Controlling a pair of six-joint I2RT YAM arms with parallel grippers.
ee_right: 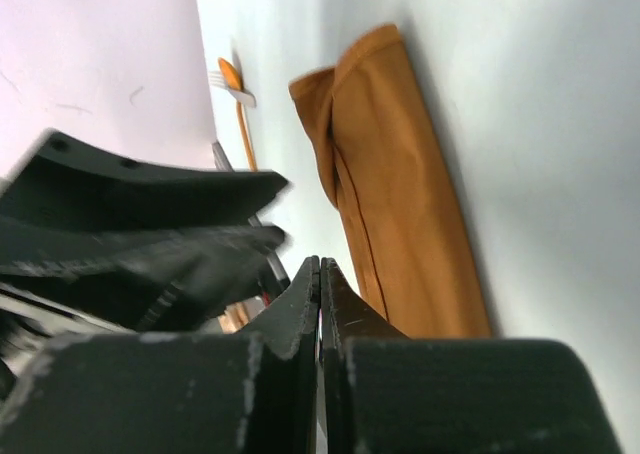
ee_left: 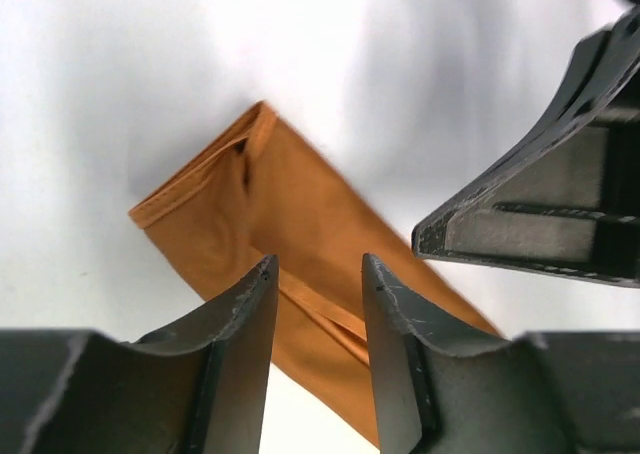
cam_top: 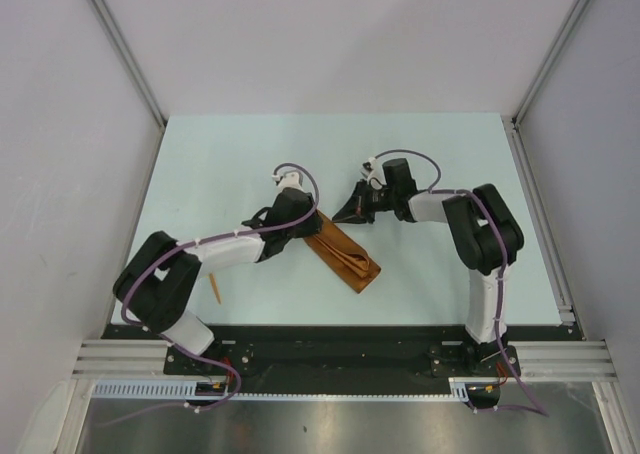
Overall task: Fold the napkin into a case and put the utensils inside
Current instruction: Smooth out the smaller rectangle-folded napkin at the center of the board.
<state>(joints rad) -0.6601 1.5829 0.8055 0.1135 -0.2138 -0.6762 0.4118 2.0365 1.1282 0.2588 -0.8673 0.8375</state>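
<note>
The napkin (cam_top: 347, 259) lies folded as a narrow rust-orange case, slanting from the table's middle toward the near edge. My left gripper (cam_top: 308, 230) hovers over the case's far end. In the left wrist view that gripper (ee_left: 318, 274) is open; the cloth (ee_left: 290, 224) shows through the gap, with nothing pinched. My right gripper (cam_top: 342, 215) is just beyond the case's far end, beside the left one. In its own view the right gripper (ee_right: 320, 266) is shut on nothing, with the case (ee_right: 400, 194) lying beyond it. A slim orange utensil (cam_top: 215, 289) lies near the left arm, and an orange utensil (ee_right: 241, 114) is in the right wrist view.
The left arm's black body (ee_right: 130, 234) fills the left of the right wrist view. The right gripper's finger (ee_left: 540, 214) shows close by in the left wrist view. White walls enclose the pale table (cam_top: 450, 174), and a black rail (cam_top: 330, 339) runs along the near edge.
</note>
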